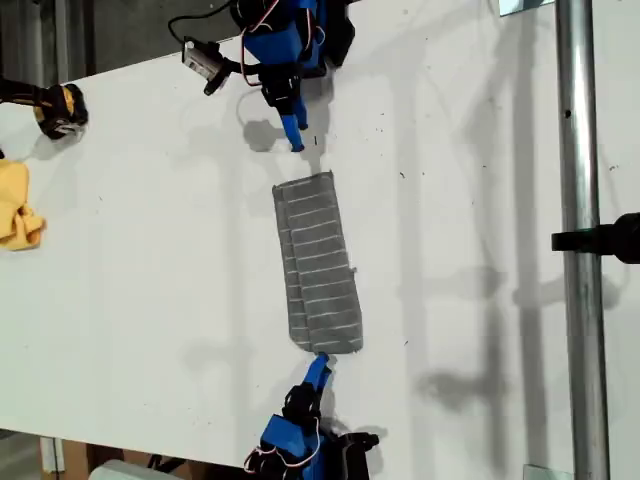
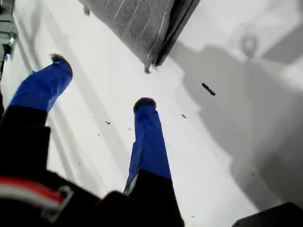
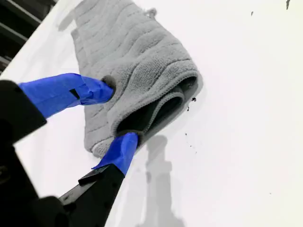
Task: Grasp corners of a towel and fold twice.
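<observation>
Towel [image 1: 318, 265] lies folded to a narrow strip mid-table [image 1: 150, 250]. My second gripper [image 3: 118, 113] clamped on its near end — lift straight, keep layers even. My first gripper [image 2: 102, 80] spread apart, empty, just short of the far end.

A grey soft cloth towel [image 1: 318, 262] with thin pale parallel stripes lies on the white table [image 1: 150, 250], beside a yellow crumpled cloth [image 1: 17, 205].

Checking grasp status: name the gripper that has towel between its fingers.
My second gripper: its jaws straddle the towel's folded end. My first gripper hangs open over bare table.
</observation>
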